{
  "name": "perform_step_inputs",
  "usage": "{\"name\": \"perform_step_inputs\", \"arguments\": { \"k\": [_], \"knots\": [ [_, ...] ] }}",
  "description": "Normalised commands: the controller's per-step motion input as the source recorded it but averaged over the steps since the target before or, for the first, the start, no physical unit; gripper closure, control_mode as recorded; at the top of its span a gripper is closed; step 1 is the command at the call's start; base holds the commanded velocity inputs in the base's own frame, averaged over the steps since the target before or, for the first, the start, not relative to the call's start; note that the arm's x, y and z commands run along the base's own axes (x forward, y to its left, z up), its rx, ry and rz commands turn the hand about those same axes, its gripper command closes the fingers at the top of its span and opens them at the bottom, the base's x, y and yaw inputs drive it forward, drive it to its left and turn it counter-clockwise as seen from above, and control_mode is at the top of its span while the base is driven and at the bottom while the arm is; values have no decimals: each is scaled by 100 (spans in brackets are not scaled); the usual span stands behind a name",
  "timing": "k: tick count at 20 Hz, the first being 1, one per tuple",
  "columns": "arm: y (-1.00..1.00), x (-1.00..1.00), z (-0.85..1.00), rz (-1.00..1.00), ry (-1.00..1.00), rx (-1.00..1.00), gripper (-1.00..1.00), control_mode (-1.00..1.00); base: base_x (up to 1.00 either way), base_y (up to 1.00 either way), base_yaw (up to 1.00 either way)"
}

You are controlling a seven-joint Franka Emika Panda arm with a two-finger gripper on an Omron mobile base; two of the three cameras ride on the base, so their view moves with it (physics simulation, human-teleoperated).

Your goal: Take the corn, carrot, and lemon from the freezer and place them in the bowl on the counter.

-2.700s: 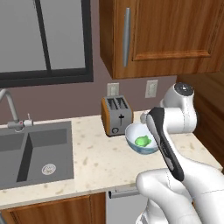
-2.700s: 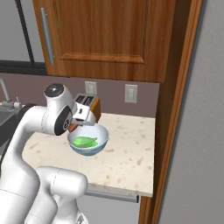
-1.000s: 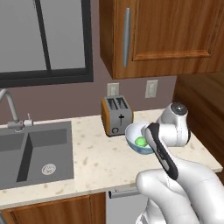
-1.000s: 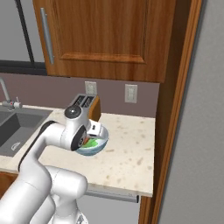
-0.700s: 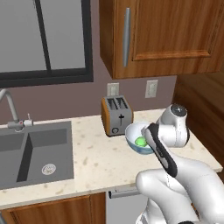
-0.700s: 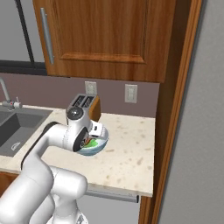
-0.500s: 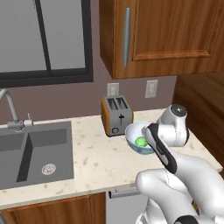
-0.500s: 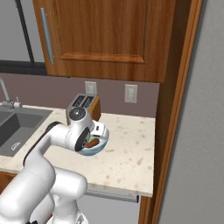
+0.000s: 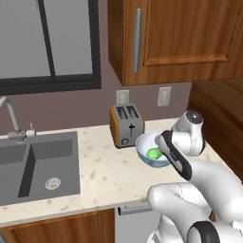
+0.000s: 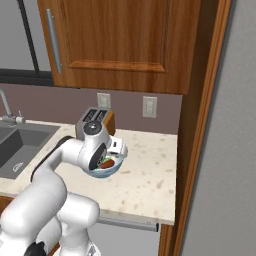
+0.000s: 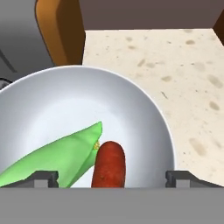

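Left base view: white bowl [image 9: 146,148] on the beige bench [image 9: 102,175], just beside the toaster [image 9: 127,125], green corn [image 9: 154,153] inside, arm partly covering the rim.

Right base view: carrot [image 10: 107,163] lying in the bowl [image 10: 111,170], under the hand.

Hand view: tool [image 11: 111,176] spread wide, gripping nothing; carrot [image 11: 109,169] between the fingertips [image 11: 43,177], touching the corn [image 11: 61,155] in the bowl [image 11: 144,118].

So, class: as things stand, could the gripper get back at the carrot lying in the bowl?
Probably yes. The gripper hangs open just above the carrot, which lies uncovered in the bowl beside the corn. Nothing sits over it, though the corn touches one side.
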Motion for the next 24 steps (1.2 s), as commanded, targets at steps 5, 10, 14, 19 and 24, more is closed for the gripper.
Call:
{"name": "perform_step_inputs", "arguments": {
  "k": [5,10,14,19,24],
  "knots": [
    [0,-59,8,0,0,0,-100,-100,0,0,0],
    [0,-88,24,0,0,0,-100,-100,0,0,0],
    [14,-70,38,0,0,0,-100,-100,0,0,0],
    [21,-44,44,0,0,0,-100,-100,0,0,0],
    [17,-24,57,0,0,0,-100,-100,0,0,0]
  ]
}}
